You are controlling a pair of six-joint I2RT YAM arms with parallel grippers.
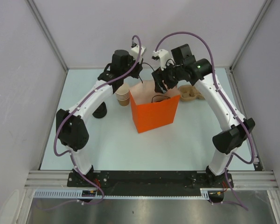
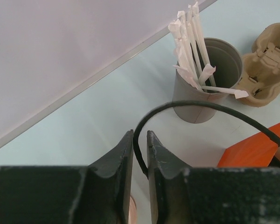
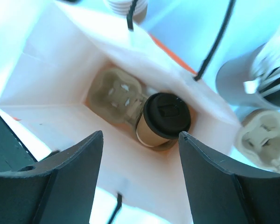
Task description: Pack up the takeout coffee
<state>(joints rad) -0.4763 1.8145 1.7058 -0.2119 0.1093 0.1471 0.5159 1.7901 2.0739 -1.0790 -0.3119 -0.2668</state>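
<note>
The takeout coffee point(image 3: 165, 117), a tan cup with a black lid, stands in a pulp carrier point(image 3: 115, 95) at the bottom of the orange paper bag point(image 1: 154, 112). The white inside of the bag point(image 3: 51, 84) fills the right wrist view. My right gripper point(image 3: 141, 135) is open and empty above the bag's mouth, with the cup below and between its jaws; it also shows in the top view point(image 1: 159, 87). My left gripper point(image 2: 140, 135) is shut on the bag's thin black handle cord point(image 2: 186, 105), at the bag's back left edge point(image 1: 134, 73).
A grey holder of wrapped straws point(image 2: 207, 79) and spare pulp carriers point(image 2: 268, 65) stand behind the bag on the right. A stack of lidless tan cups point(image 1: 123, 95) and a stack of black lids point(image 1: 100, 112) stand left of the bag.
</note>
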